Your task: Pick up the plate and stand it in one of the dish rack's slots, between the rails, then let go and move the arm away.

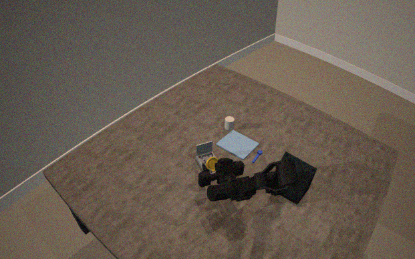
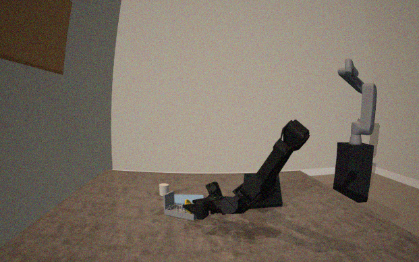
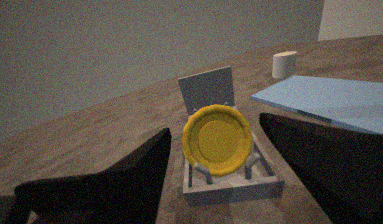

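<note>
Standing wide open and holding nothing, the gripper [image 3: 214, 160] has one dark finger at each side of the wrist picture. Straight ahead in the middle, free of both fingers, the round yellow plate [image 3: 218, 140] stands on its edge between the gray rack's [image 3: 232, 190] rails, flat face toward us.

My jaws are matt black, plastic-looking. The plate [image 3: 218, 139] is smooth yellow plastic with a slight sheen. The dish rack [image 3: 232, 190] reads as matt grey metal or plastic. The table [image 1: 144, 187] is rough, mottled brown. The blue mat [image 3: 337, 100] looks smooth and matt.
</note>
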Robot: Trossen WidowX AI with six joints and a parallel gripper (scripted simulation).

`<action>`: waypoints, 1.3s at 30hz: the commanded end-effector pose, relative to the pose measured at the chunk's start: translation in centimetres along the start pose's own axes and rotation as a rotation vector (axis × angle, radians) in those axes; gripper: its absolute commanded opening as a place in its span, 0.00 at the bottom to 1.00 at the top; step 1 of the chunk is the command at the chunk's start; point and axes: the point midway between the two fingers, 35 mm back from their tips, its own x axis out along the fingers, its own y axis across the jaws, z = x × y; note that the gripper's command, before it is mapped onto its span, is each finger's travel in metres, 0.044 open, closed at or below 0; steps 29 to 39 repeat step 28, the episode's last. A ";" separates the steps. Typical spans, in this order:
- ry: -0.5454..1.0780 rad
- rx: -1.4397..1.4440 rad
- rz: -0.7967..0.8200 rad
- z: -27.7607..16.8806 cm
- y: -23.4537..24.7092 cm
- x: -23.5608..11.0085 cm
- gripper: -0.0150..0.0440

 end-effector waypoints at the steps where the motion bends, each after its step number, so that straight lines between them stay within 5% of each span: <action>1: 0.000 0.000 0.000 0.0 0.0 0.0 0.93; 15: 0.007 -0.066 -0.025 11.6 1.0 0.3 0.93; 39: 0.117 -0.248 -0.159 12.0 -1.0 1.6 0.93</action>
